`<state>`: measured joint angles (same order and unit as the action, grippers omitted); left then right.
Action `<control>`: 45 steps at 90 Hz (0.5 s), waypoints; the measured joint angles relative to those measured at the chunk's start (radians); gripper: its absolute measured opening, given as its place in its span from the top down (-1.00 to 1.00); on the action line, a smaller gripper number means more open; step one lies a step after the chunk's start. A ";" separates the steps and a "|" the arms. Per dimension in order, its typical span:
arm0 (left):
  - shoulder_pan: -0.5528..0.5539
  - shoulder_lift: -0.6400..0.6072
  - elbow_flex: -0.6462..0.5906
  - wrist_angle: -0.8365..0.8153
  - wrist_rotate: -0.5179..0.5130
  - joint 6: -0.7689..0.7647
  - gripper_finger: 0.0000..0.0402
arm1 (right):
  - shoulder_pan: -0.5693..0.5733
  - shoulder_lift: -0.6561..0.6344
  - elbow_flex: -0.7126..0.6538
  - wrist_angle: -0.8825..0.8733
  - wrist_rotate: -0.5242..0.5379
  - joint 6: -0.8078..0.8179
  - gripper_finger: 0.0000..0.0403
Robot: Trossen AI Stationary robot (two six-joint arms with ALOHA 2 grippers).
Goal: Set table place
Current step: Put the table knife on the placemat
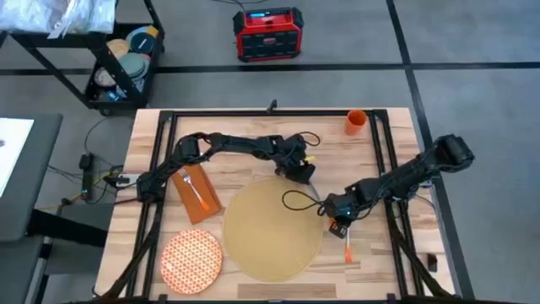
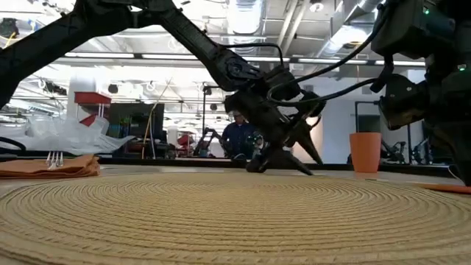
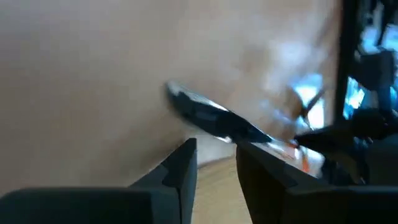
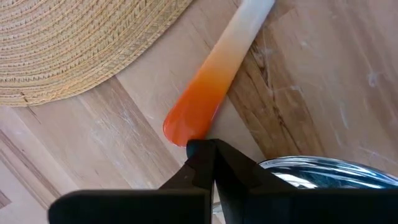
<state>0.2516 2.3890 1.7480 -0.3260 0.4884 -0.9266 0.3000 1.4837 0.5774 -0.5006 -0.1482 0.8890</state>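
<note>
The round woven placemat [image 1: 272,230] lies mid-table. The orange-patterned plate [image 1: 191,260] sits near its left, and the rust napkin [image 1: 196,192] lies beyond with a fork on it. The orange cup [image 1: 355,122] stands at the far right. My left gripper [image 1: 302,172] points down at the placemat's far edge, open over a steel utensil [image 3: 211,117] with an orange handle. My right gripper [image 4: 208,152] is shut, low over the wood just right of the placemat. Its tips are at the orange end of another handle [image 4: 211,81], which lies flat on the table. My left gripper comes from above, slanting, with the utensil's steel part [image 3: 239,130] lying across its fingertips. The fingertips stand apart. The utensil's lower end is down by the table beside the placemat's far edge. My right gripper's shut tips stand against the handle's orange end [image 4: 181,132]; I cannot tell whether they touch it.
A shiny rounded steel thing [image 4: 323,171] shows under my right gripper. The black frame bars [image 1: 381,160] run along the table's left and right sides. A red box [image 1: 267,34] and a cart with dishes [image 1: 126,63] stand on the floor beyond the table.
</note>
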 joint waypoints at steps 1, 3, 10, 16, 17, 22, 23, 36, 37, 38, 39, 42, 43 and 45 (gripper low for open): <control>0.000 0.000 0.000 0.000 -0.004 -0.002 0.55 | 0.000 0.000 0.000 0.000 0.000 0.000 1.00; 0.000 0.000 0.000 0.000 -0.013 -0.006 0.55 | 0.000 0.000 0.000 0.002 0.000 0.000 1.00; 0.000 0.000 0.000 0.002 -0.031 -0.049 0.55 | 0.000 0.000 0.000 0.004 0.000 0.000 1.00; -0.006 0.003 -0.001 0.008 -0.041 -0.094 0.55 | 0.000 0.000 0.000 0.005 0.000 -0.002 1.00; -0.008 0.008 -0.001 0.014 -0.044 -0.103 0.55 | 0.000 0.000 0.001 0.005 0.000 -0.004 1.00; -0.017 0.019 -0.001 0.041 -0.053 -0.144 0.55 | 0.000 0.000 0.003 0.005 0.001 -0.008 1.00; -0.018 0.021 -0.001 0.049 -0.056 -0.153 0.55 | 0.000 0.000 0.003 0.004 0.001 -0.008 1.00; -0.044 0.029 0.000 0.113 -0.093 -0.212 0.55 | 0.000 0.002 0.010 0.002 0.004 -0.008 1.00; -0.045 0.029 0.000 0.113 -0.097 -0.210 0.55 | 0.000 0.002 0.010 0.002 0.004 -0.008 1.00; -0.046 0.029 -0.001 0.112 -0.100 -0.207 0.55 | 0.000 0.002 0.010 0.002 0.005 -0.008 1.00; -0.047 0.029 -0.001 0.112 -0.102 -0.204 0.55 | 0.000 0.002 0.010 0.002 0.005 -0.008 1.00; -0.048 0.029 -0.001 0.111 -0.108 -0.204 0.55 | 0.000 0.002 0.011 0.002 0.006 -0.007 1.00; -0.048 0.029 -0.001 0.111 -0.108 -0.205 0.55 | 0.000 0.002 0.011 0.002 0.006 -0.007 1.00; -0.048 0.029 -0.001 0.111 -0.109 -0.205 0.56 | 0.000 0.002 0.011 0.003 0.008 -0.008 1.00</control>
<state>0.2031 2.4176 1.7473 -0.2150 0.3798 -1.1313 0.2996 1.4860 0.5880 -0.4980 -0.1398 0.8814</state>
